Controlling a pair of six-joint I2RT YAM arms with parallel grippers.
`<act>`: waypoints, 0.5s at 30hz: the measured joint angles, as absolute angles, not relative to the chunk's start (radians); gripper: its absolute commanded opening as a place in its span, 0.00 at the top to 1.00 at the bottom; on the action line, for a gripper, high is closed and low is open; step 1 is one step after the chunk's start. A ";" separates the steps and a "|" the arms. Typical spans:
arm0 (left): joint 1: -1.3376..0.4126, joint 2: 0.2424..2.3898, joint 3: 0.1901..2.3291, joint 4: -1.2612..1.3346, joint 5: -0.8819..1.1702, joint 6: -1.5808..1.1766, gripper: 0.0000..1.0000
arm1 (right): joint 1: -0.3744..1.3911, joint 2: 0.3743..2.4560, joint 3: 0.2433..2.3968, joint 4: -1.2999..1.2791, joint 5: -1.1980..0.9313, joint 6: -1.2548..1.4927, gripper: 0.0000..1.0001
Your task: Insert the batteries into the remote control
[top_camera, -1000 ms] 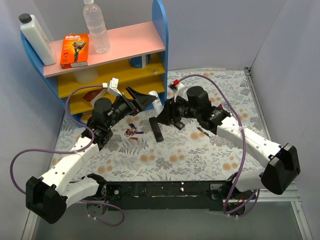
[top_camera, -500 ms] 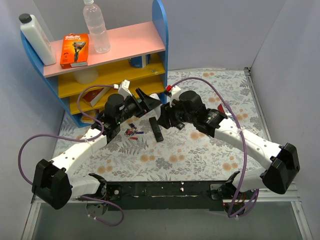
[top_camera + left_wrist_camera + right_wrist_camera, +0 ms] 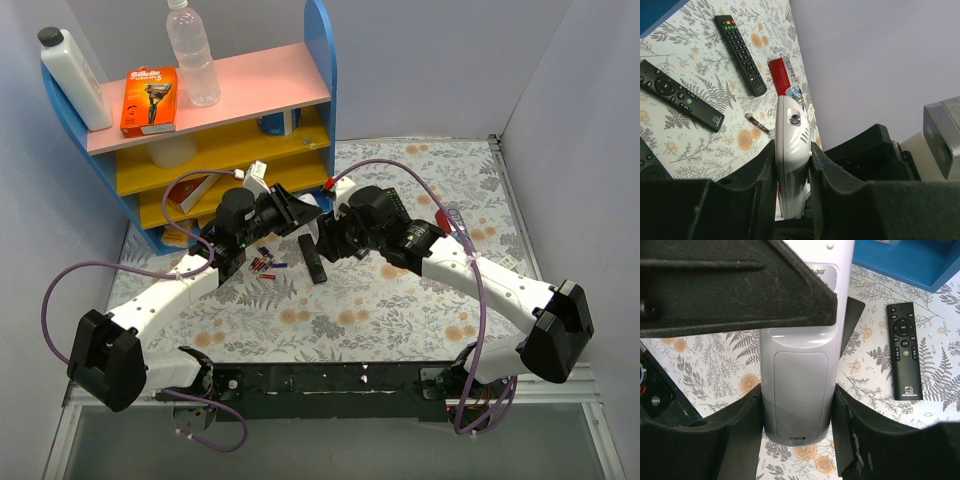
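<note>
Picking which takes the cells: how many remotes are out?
4: one pale remote, gripped; three black remotes lying flat: one with coloured buttons, one plain, one cut off. More may be hidden.

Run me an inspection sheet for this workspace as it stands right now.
Surface: floral cloth, no spills seen.
Job's things: white remote gripped at both ends, battery cover shut; two small cells lying loose on the cloth, wrap colour unclear.
Clutter: black remotes on the cloth; red and blue cells in a small cluster.
Grippers: left tool and right tool both shut on the white remote.
Cables: purple cables loop off both arms.
Surroundings: blue shelf unit holding a clear bottle and a razor box.
</note>
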State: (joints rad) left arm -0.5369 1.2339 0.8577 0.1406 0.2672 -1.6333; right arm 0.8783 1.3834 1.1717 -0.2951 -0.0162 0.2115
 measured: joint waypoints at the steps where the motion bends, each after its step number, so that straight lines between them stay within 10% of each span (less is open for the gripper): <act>1: -0.537 1.236 0.858 0.143 0.269 -1.636 1.00 | 0.878 1.383 1.172 -0.297 -0.014 0.210 0.46; 15: -0.520 1.240 0.812 0.136 0.300 -1.653 1.00 | 0.879 1.155 1.094 -0.151 -0.015 0.065 0.20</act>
